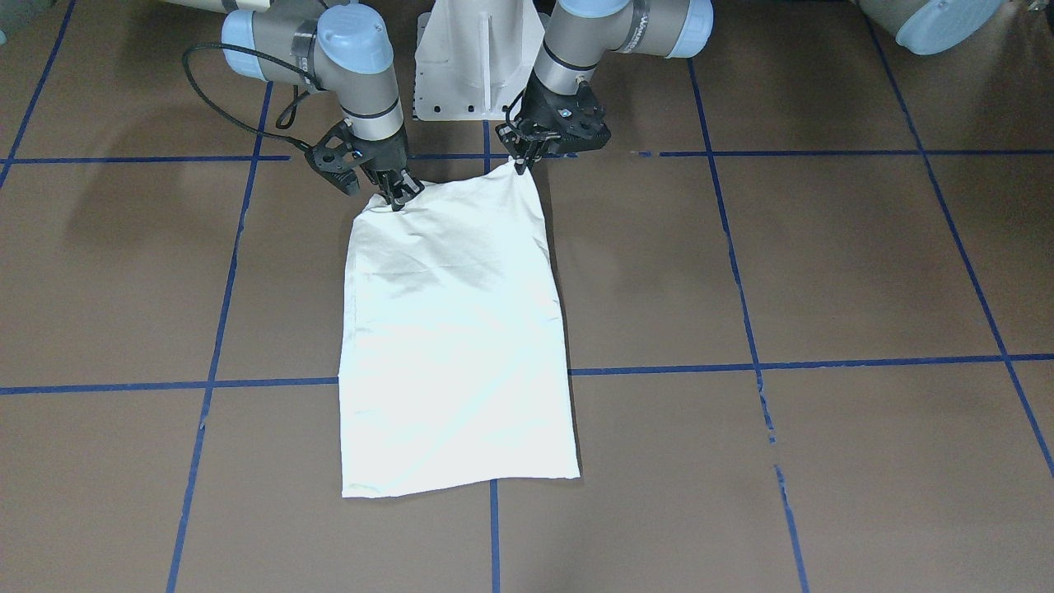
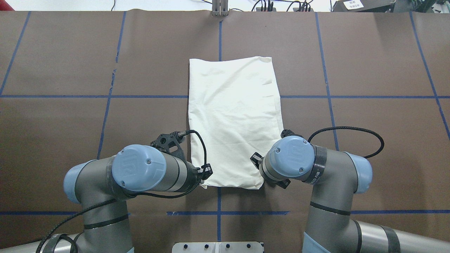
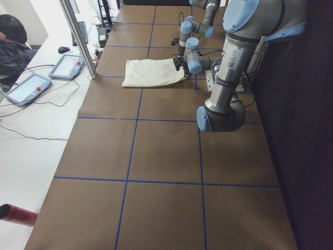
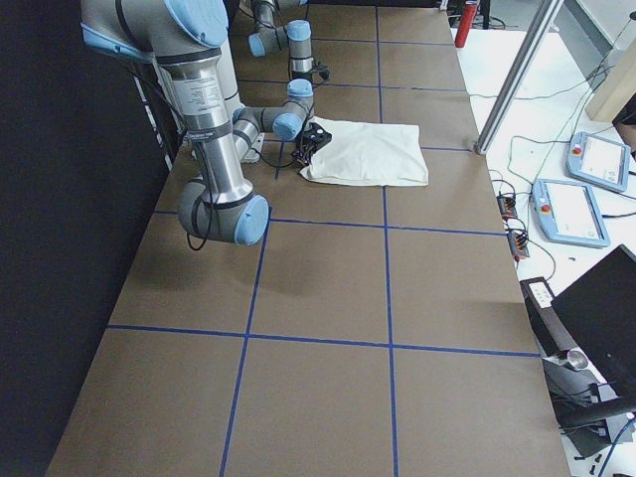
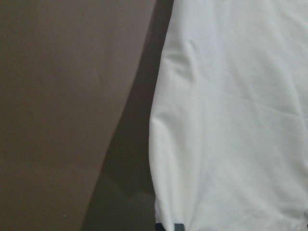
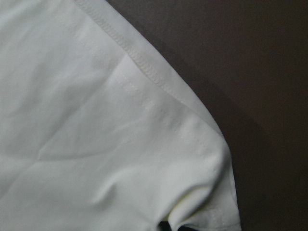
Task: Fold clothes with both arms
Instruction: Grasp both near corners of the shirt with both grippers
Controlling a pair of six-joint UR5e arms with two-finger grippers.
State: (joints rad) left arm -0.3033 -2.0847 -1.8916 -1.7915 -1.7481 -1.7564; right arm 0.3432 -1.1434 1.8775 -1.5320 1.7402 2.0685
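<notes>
In the front-facing view, the thing nearest the camera is the free short edge of the T-shirt. It lies flat on the brown table, just past a blue tape line that goes under the cloth. The T-shirt is folded to a long narrow rectangle with the plain cream side up, and no print shows. Its long axis runs straight away from the robot, down the middle of the table. At the other short edge, close to the white pedestal, there is one gripper on each corner. On the left of this view the right gripper has its fingers pressed together on the corner of the cloth, and in its wrist view the corner is bunched up. To the right of it, the left gripper pinches the second corner in the same way, and that corner is raised a little from the table. Both arms are equally near, and all the cloth lies in front of them, away from the robot. I judge that the next move is to pull this held edge back toward the robot, dragging the whole cloth along the table, both arms keeping level so that the cloth does not go askew.
</notes>
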